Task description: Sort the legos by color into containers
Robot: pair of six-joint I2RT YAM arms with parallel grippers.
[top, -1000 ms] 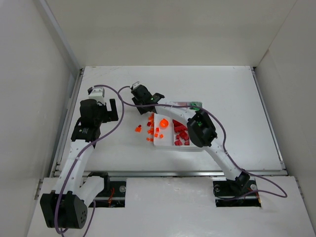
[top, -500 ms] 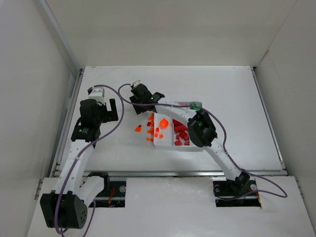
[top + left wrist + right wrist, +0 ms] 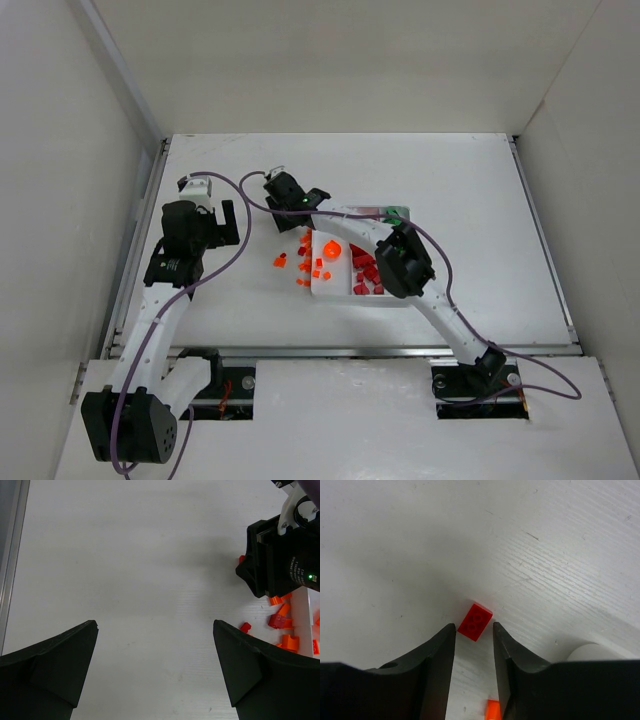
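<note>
My right gripper (image 3: 474, 626) (image 3: 277, 212) is down at the table left of the white tray (image 3: 340, 292). Its fingertips are closed in on a small red lego (image 3: 475, 621), which fills the gap between them and lies tilted on the table. That lego also shows as a red bit (image 3: 242, 558) beside the right wrist. My left gripper (image 3: 155, 625) (image 3: 228, 222) hovers open over bare table to the left, holding nothing. Red legos (image 3: 365, 270) fill the tray's middle compartment. Orange ones (image 3: 330, 248) sit in its left compartment. Green legos (image 3: 395, 212) peek out past the right arm.
Several loose orange legos (image 3: 305, 250) lie on the table just left of the tray, one more (image 3: 281, 262) further left, and one (image 3: 492, 710) right behind my right fingertips. White walls enclose the table on three sides. A metal rail (image 3: 12, 555) runs along the left edge.
The right forearm has shifted slightly left over the tray. The right jaws and the red lego stay in the same spot. The left arm has not moved.
</note>
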